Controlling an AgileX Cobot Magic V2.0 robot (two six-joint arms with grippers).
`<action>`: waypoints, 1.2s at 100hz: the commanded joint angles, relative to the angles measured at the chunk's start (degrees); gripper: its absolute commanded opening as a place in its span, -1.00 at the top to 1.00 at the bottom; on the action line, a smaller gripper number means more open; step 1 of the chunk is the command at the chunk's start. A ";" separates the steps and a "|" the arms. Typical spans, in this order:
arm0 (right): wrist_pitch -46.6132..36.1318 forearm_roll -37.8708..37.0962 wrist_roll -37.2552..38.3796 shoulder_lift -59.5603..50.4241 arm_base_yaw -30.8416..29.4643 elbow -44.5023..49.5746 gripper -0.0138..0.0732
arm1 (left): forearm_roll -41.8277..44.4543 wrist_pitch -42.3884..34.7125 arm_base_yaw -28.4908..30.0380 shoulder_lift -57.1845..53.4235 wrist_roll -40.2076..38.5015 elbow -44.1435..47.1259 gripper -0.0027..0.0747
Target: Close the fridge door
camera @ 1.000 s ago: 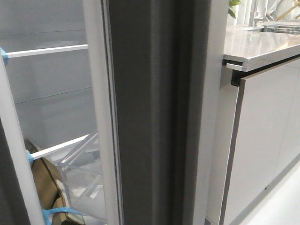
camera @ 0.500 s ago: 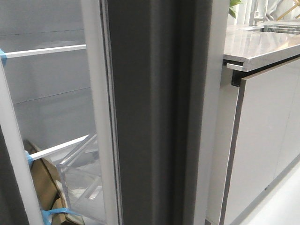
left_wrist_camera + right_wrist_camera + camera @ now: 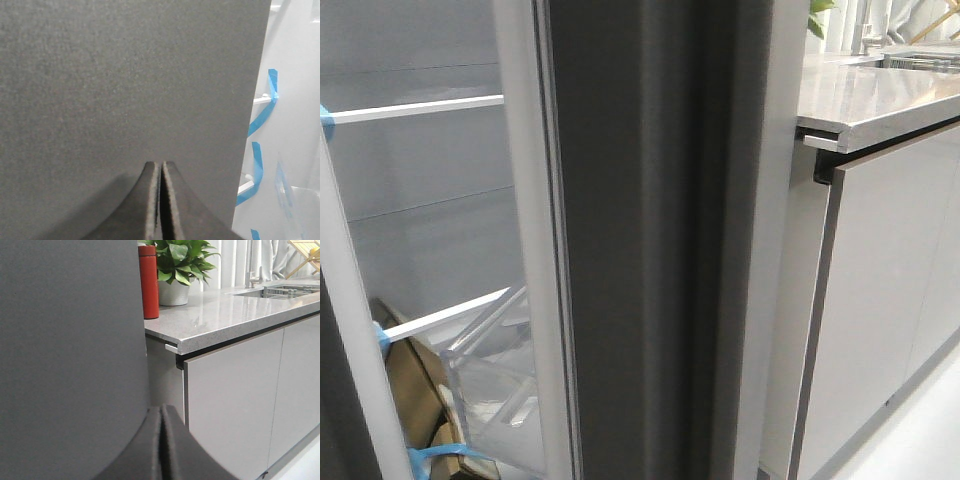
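The fridge door (image 3: 640, 250) stands ajar and fills the middle of the front view edge-on: matte dark grey, with a white gasket rim (image 3: 535, 250) on its left. Neither gripper shows in the front view. In the left wrist view my left gripper (image 3: 161, 165) is shut and empty, its tips at or very near the door's dark grey front (image 3: 125, 75). In the right wrist view my right gripper (image 3: 162, 408) is shut and empty, just beside the door's dark panel (image 3: 70, 340).
Left of the door the fridge interior shows white shelves (image 3: 415, 108) with blue tape, a clear drawer (image 3: 495, 380) and cardboard (image 3: 415, 390). To the right are pale grey cabinet fronts (image 3: 880, 300) under a stone-look countertop (image 3: 880, 100), holding a red bottle (image 3: 148, 282) and a potted plant (image 3: 180, 260).
The door's white rim has shifted slightly to the left in the front view since a second ago; over the last half second nothing visibly moved.
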 commanded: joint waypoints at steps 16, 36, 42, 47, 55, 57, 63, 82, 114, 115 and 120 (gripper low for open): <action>-5.15 -0.51 -0.12 -0.72 0.06 0.60 0.86 | -0.09 -4.40 -0.38 1.09 -0.20 1.60 0.99; -2.69 -0.51 -0.12 0.62 0.06 -3.50 0.86 | -0.09 -4.40 -0.38 1.09 -0.20 1.60 0.99; -2.13 -0.51 -0.12 2.59 0.06 -6.80 0.86 | -0.09 -4.40 -0.38 1.09 -0.20 1.60 0.99; -1.73 -0.51 -0.12 4.63 0.06 -9.74 0.86 | -0.09 -4.40 -0.38 1.09 -0.20 1.60 0.99; -0.99 -0.51 -0.12 8.38 0.06 -14.59 0.86 | -0.09 -4.40 -0.38 1.09 -0.20 1.60 0.99; -0.85 -0.51 -0.12 9.44 0.06 -15.94 0.86 | -0.09 -4.40 -0.38 1.09 -0.20 1.60 0.99; 0.17 -0.51 -0.12 12.70 0.06 -20.00 0.86 | -0.09 -4.40 -0.38 1.09 -0.20 1.60 0.99; 6.35 -0.51 -0.12 22.03 0.40 -32.84 0.86 | -0.09 -4.40 -0.38 1.09 -0.20 1.60 0.99; 14.13 1.24 -0.05 33.29 1.67 -52.63 0.86 | -0.09 -4.40 -0.38 1.09 -0.20 1.60 0.99; 14.33 1.24 -0.05 33.47 1.84 -53.37 0.86 | -0.09 -4.40 -0.38 1.09 -0.20 1.60 0.99; 15.62 1.24 -0.05 34.62 3.29 -55.74 0.86 | -0.09 -4.40 -0.38 1.09 -0.20 1.60 0.99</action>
